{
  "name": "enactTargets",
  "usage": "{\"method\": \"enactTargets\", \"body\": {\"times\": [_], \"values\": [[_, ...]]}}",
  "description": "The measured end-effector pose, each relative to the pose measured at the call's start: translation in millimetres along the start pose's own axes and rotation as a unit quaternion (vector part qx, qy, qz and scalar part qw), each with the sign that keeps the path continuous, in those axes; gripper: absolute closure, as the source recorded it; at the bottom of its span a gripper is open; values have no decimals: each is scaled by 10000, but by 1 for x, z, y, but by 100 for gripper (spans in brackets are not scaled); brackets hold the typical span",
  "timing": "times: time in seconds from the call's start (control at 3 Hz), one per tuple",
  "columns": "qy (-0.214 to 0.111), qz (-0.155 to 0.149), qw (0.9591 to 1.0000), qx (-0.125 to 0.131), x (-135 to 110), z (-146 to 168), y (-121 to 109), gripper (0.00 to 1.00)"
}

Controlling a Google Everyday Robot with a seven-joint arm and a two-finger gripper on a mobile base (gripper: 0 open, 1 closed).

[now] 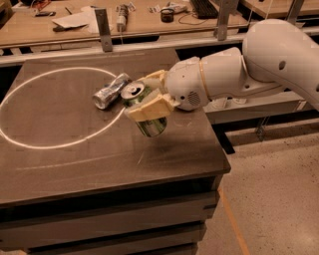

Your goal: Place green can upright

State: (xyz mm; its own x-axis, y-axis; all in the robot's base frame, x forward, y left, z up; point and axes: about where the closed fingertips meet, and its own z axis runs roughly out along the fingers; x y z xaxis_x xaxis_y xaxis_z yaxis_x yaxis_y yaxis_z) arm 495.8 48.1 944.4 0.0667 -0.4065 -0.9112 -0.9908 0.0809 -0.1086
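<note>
The green can (147, 118) is in my gripper (148, 95), near the middle right of the dark table (75, 154). It stands nearly upright, silver top and pull tab up and tilted a little toward the left, its base just above the table. The gripper's cream fingers (151, 108) are shut on the can's upper half, reaching in from the right. The white arm stretches off to the right.
A slimmer silver-grey can (110, 91) lies on its side just left of the green can, on the white circle line (50, 144) painted on the table. The table's right edge is close by. A workbench with clutter (119, 15) stands behind.
</note>
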Motion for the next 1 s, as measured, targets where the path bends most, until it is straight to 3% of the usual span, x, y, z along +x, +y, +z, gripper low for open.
{"method": "enactTargets", "body": {"times": [0.33, 0.67, 1.0], "values": [[-5, -3, 10000, -8, -1, 0, 0, 100], [-387, 41, 9992, -63, 2, 3, 1, 100], [-1316, 180, 9910, -158, 11, 5, 4, 100]]}}
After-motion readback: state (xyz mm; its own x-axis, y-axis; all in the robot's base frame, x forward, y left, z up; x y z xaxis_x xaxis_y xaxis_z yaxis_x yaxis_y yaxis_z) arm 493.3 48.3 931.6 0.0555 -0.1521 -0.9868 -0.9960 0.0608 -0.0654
